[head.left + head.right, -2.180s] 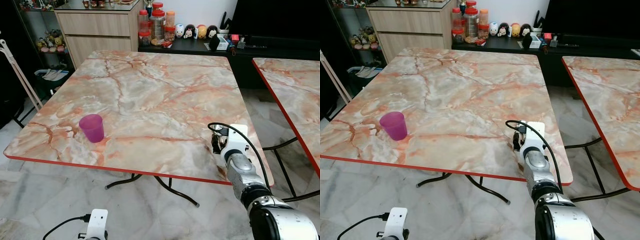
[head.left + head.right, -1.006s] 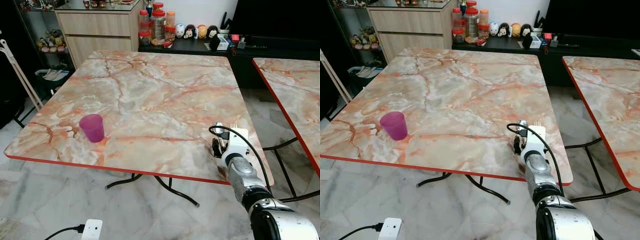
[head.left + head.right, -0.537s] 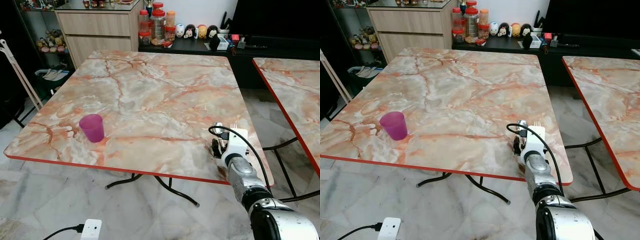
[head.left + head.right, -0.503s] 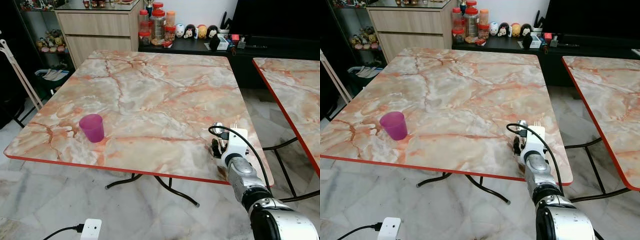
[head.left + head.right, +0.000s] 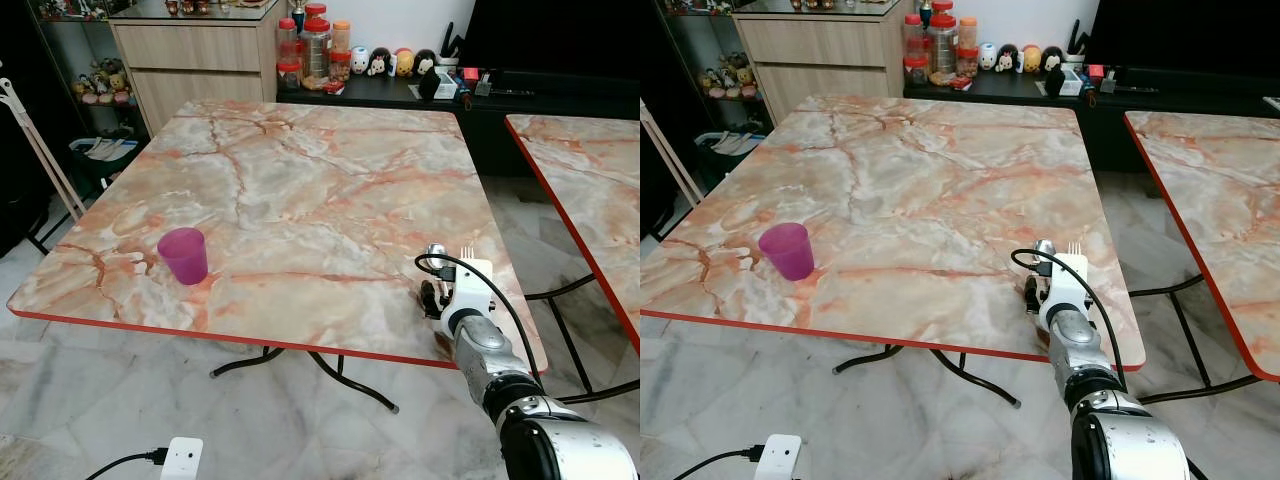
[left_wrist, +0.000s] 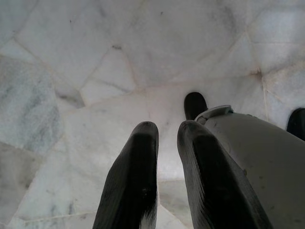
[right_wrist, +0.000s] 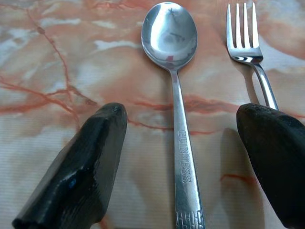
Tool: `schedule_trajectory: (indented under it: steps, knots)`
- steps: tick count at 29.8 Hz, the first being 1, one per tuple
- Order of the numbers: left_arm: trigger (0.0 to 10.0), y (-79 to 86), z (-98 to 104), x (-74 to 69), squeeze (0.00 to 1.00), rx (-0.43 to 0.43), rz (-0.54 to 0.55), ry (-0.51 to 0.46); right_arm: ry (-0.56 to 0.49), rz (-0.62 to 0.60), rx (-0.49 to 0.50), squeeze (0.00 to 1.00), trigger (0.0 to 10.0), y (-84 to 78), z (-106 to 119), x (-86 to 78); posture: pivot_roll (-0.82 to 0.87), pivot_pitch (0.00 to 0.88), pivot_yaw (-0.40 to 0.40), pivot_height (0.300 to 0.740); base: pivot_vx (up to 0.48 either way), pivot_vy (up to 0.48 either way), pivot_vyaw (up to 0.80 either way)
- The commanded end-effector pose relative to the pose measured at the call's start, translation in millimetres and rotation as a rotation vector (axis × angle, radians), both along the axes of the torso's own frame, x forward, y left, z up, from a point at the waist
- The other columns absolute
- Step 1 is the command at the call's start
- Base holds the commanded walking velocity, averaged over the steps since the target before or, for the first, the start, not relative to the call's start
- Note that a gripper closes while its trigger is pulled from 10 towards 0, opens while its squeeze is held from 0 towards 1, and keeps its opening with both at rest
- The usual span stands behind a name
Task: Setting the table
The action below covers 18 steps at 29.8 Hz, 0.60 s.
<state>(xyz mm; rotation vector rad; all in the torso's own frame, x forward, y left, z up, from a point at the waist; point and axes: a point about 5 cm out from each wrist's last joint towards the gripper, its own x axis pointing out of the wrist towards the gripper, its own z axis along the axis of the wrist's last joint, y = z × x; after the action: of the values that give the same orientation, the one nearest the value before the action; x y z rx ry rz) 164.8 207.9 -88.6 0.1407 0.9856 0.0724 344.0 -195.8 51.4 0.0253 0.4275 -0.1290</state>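
A steel spoon [image 7: 172,36] and a fork [image 7: 245,40] lie side by side on the marble table [image 5: 300,180], close to its front right edge. My right gripper [image 7: 183,119] is open just above the table. The spoon handle runs between its fingers [image 7: 81,171], and the fork handle passes by the other finger. In the eye views the spoon bowl [image 5: 435,250] and fork tines [image 5: 466,253] stick out beyond my right wrist. A purple cup [image 5: 184,255] stands upright at the front left. My left gripper [image 6: 167,131] hangs shut over the floor.
A second marble table [image 5: 590,170] stands to the right across a narrow gap. Behind the table are a sideboard and a low shelf with jars [image 5: 315,50] and small figures. A white rack [image 5: 30,150] leans at the left. The floor is pale marble.
My right gripper has drawn back slightly toward the table edge, baring the spoon bowl and fork tines. The left arm has sunk lower. The cup has not moved.
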Motion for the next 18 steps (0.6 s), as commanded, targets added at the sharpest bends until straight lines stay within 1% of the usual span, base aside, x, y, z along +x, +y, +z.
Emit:
schedule_trajectory:
  steps: [1,5,18]
  knots:
    - [10.0,3.6,-0.3,-3.0,0.0,0.009,0.011,-0.003,-0.003,0.018,-0.007,0.0,10.0,2.8,5.9,5.1,0.03,0.04,-0.026,0.74,0.0,0.0,0.0]
    - [10.0,3.2,-1.1,-4.8,0.0,0.007,0.015,0.001,0.006,0.025,-0.013,0.0,10.0,4.6,5.9,5.7,0.03,0.047,-0.028,0.74,0.0,0.0,0.0]
    - [10.0,4.0,-0.5,-3.2,0.0,0.002,0.014,0.003,0.041,0.04,-0.014,0.0,10.0,10.2,0.1,2.9,0.04,0.05,-0.027,0.74,0.0,0.0,0.0]
